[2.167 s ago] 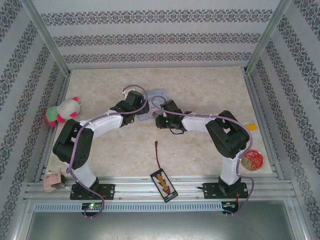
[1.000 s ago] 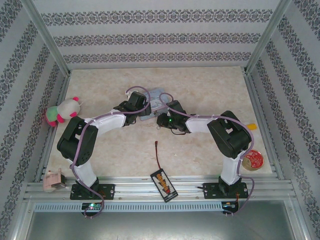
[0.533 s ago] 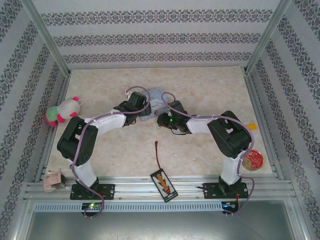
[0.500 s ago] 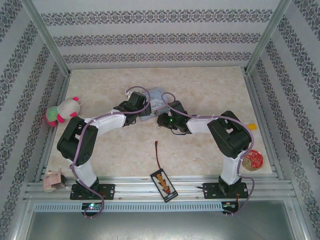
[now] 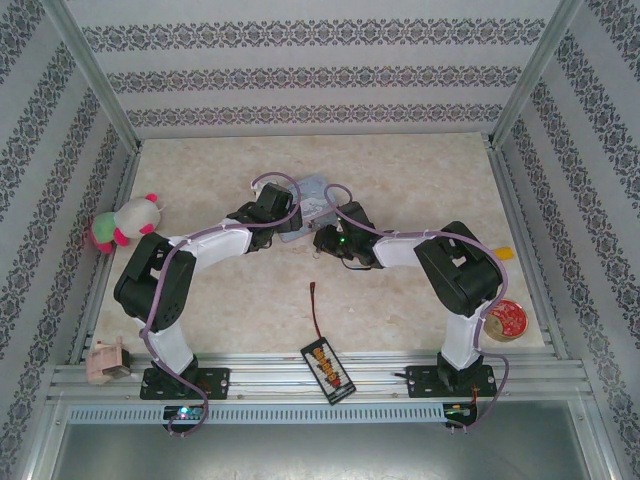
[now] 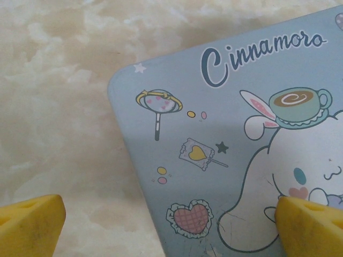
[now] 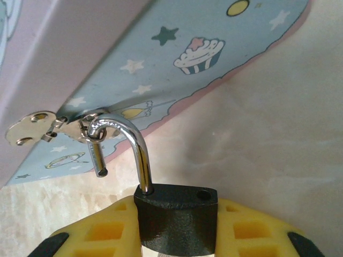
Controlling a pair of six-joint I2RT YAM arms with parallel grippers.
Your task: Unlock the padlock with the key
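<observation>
Dark padlock [image 7: 177,217] sat pinched by its body in the right tool [image 7: 177,233], shackle [image 7: 138,147] open and running straight away from that tool, free leg hooked through the tin's hasp [image 7: 40,127], while the left tool [image 6: 171,225] gaped wide over the tin lid [image 6: 225,134].

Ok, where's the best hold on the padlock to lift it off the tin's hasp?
Take the padlock by its dark body, coming from the end opposite the shackle, as the right tool grips it now. The shackle stands open, its free end out of the body and its curve hooked through the ring at the hasp of the tin, so that end should probably stay clear.
</observation>
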